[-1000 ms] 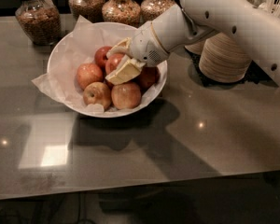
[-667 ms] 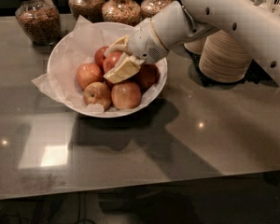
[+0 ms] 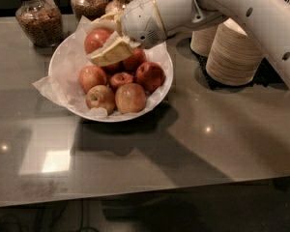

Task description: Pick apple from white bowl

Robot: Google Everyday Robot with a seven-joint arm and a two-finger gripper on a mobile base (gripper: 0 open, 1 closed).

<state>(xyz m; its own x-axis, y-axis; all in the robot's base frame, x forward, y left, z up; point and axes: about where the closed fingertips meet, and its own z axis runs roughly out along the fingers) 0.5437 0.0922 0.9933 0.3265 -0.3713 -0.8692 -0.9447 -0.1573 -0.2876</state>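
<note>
The white bowl (image 3: pixel 154 103), lined with crumpled white paper, stands on the grey table at left of centre and holds several apples. My gripper (image 3: pixel 102 38) is over the back of the bowl. One tan finger (image 3: pixel 114 52) is below a deep red apple (image 3: pixel 95 40) and the other is above it. The fingers are shut on this apple and hold it at the bowl's far rim, a little above the other apples. The white arm reaches in from the upper right.
Paler yellow-pink apples (image 3: pixel 130 97) and a smaller dark red apple (image 3: pixel 121 79) lie in the bowl. Glass jars (image 3: pixel 37 19) stand along the back edge. Stacks of tan paper bowls (image 3: pixel 234 52) stand at the right. The table's front edge runs near the bottom.
The gripper has moved up and back from among the apples, with the red apple between its fingers. The bowl and the other apples have stayed in place.
</note>
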